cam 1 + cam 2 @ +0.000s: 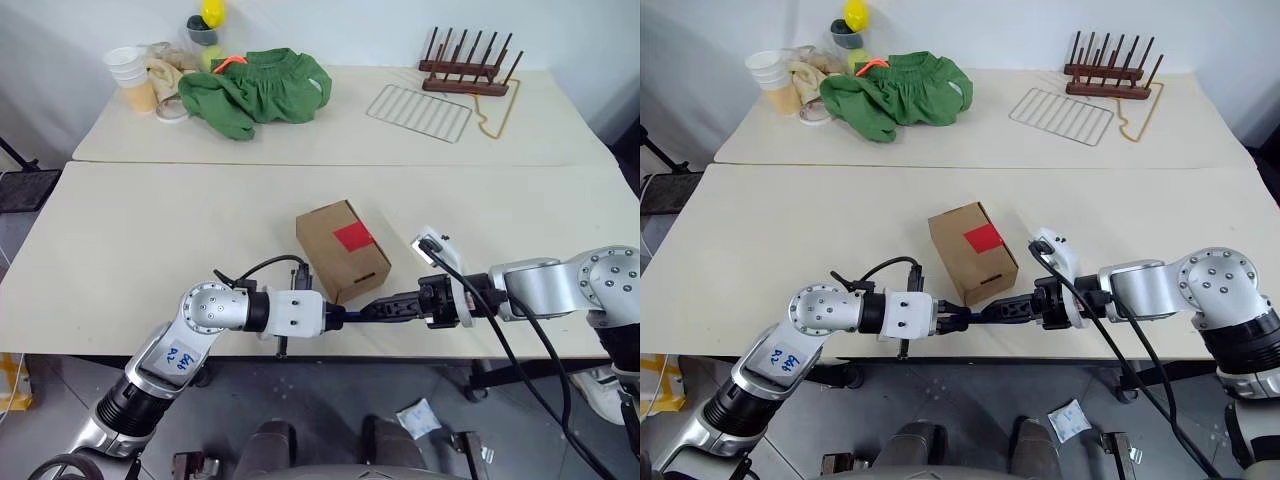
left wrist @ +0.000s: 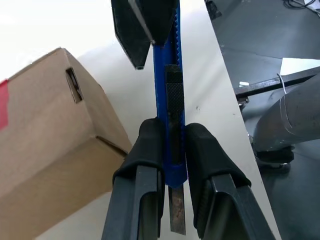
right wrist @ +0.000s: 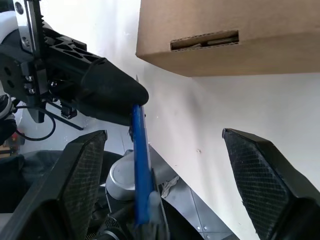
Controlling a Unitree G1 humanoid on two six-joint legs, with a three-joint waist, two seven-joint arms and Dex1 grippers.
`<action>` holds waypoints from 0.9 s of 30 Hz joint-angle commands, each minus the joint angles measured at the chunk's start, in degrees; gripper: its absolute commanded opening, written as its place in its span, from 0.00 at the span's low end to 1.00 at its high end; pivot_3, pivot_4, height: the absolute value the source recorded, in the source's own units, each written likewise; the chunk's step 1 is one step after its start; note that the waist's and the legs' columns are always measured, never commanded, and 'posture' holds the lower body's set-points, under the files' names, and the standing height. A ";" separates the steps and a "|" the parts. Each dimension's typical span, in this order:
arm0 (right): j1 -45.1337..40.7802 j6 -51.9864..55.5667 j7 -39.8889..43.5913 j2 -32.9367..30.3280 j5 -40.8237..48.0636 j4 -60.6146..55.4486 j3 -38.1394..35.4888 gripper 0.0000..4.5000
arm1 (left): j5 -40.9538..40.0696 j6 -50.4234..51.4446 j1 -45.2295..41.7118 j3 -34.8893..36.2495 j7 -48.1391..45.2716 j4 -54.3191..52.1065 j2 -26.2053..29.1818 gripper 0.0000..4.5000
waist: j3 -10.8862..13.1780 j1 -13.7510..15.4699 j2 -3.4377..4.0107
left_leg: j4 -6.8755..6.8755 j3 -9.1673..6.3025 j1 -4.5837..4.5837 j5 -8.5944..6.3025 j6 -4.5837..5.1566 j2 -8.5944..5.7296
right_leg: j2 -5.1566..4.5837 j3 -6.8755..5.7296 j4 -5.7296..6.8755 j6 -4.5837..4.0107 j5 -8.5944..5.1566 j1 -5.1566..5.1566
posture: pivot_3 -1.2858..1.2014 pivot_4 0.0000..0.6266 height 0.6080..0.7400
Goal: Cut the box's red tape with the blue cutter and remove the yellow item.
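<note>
One cardboard box (image 1: pixel 342 249), sitting closed on the near table (image 1: pixel 150 250) close to its front edge, with one red tape (image 1: pixel 353 236) square on the top face. One blue cutter (image 2: pixel 167 95), held level just in front of the box, above the table's near edge. Left gripper (image 2: pixel 171 142) clamped on the cutter's body, both black fingers (image 2: pixel 145 150) pressed against its sides, a strip of bare blade sticking out behind them. Right gripper (image 3: pixel 165 150) spread wide around the cutter's other end, its two fingers (image 3: pixel 82 175) well apart and not pinching the handle.

On the far table (image 1: pixel 330 140): one green cloth (image 1: pixel 255 88) in a heap, one stack of white cups (image 1: pixel 127 66), one wire rack (image 1: pixel 418 111), one wooden peg rack (image 1: pixel 470 68). One yellow rounded object (image 1: pixel 213 12) at the back edge, too small to tell whether plush or hard. One crumpled white wrapper (image 1: pixel 418 417) on the floor.
</note>
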 commanded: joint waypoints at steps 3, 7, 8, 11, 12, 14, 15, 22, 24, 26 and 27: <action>-0.67 0.09 -0.61 -1.02 1.44 -1.44 0.22 0.86 | 0.33 0.91 -0.94 -0.40 0.34 -1.90 -0.29 0.10 | 0.00 0.02 0.00 | 0.00 0.00 0.00 0.00 0.00 0.00 | 0.00 0.00 -0.01 0.00 0.00 0.00 | 0.52 0.24 1.00; -0.25 -0.24 -1.57 -0.90 1.44 -1.57 0.53 0.86 | 0.31 1.45 -0.86 -0.70 0.42 -2.22 -0.54 0.10 | 0.00 0.01 0.00 | 0.00 0.00 0.00 0.00 0.00 0.00 | 0.00 0.00 0.00 0.00 0.00 0.00 | 0.52 0.24 1.00; -0.17 -0.24 -1.78 -0.82 1.43 -1.62 0.68 0.86 | 0.36 1.52 -0.90 -0.82 0.46 -2.24 -0.62 0.10 | 0.00 0.01 0.00 | 0.00 0.00 0.00 0.00 0.00 0.00 | 0.00 0.00 0.00 0.00 0.00 0.00 | 0.52 0.24 1.00; 0.10 -0.30 -2.16 -0.60 1.16 -1.70 1.01 0.86 | 0.36 1.71 -0.88 -0.96 0.40 -2.33 -0.68 0.10 | 0.00 0.02 0.00 | 0.00 0.00 0.00 0.00 0.00 0.00 | 0.00 0.00 0.00 0.00 0.00 0.00 | 0.52 0.24 1.00; 0.16 -0.33 -2.23 -0.55 1.07 -1.69 1.12 0.86 | 0.31 1.78 -0.89 -0.98 0.37 -2.36 -0.66 0.10 | 0.00 0.01 0.00 | 0.00 0.00 0.00 0.00 0.00 0.00 | 0.00 0.00 0.00 0.00 0.00 0.00 | 0.52 0.24 1.00; 0.22 -0.21 -2.08 -0.47 0.66 -1.77 1.25 0.78 | 0.39 1.85 -0.95 -1.04 0.41 -2.36 -0.62 0.10 | 0.00 0.00 0.00 | 0.00 0.00 0.00 0.00 0.00 0.00 | 0.00 0.00 0.00 0.00 0.00 0.00 | 0.52 0.24 1.00; 0.27 -0.21 -2.04 -0.45 0.60 -1.80 1.31 0.71 | 0.38 1.91 -0.96 -1.05 0.43 -2.40 -0.62 0.10 | 0.00 0.00 0.00 | 0.00 0.00 0.00 0.00 0.00 0.00 | 0.00 0.00 0.00 0.00 0.00 0.00 | 0.52 0.24 1.00; 0.70 -0.32 -1.81 0.05 -0.27 -1.66 1.51 0.20 | 0.48 2.28 -0.98 -1.05 0.53 -2.69 -0.72 0.10 | 0.00 0.00 0.00 | 0.00 0.00 0.00 0.00 0.00 0.00 | 0.00 0.00 0.00 0.00 0.00 0.00 | 0.52 0.24 1.00; 0.74 -0.36 -1.58 0.17 -0.73 -1.45 1.53 0.06 | 0.59 2.40 -0.95 -1.02 0.49 -2.75 -0.75 0.10 | 0.00 0.01 0.00 | 0.00 0.00 0.00 0.00 0.00 0.00 | 0.01 0.01 0.00 0.00 0.00 0.00 | 0.52 0.24 1.00; 0.78 -0.32 -1.34 0.26 -1.09 -1.29 1.53 0.03 | 0.67 2.53 -0.96 -1.00 0.50 -2.76 -0.78 0.10 | 0.00 0.02 0.00 | 0.02 0.00 0.00 0.00 0.00 0.00 | 0.01 0.00 0.01 0.00 0.00 0.00 | 0.52 0.24 1.00; 0.80 -0.27 -1.23 0.27 -1.20 -1.26 1.53 0.03 | 0.68 2.58 -0.98 -0.99 0.53 -2.75 -0.82 0.10 | 0.00 0.01 0.00 | 0.02 0.00 0.00 0.00 0.00 0.00 | 0.01 0.01 0.01 0.00 0.00 0.00 | 0.52 0.24 1.00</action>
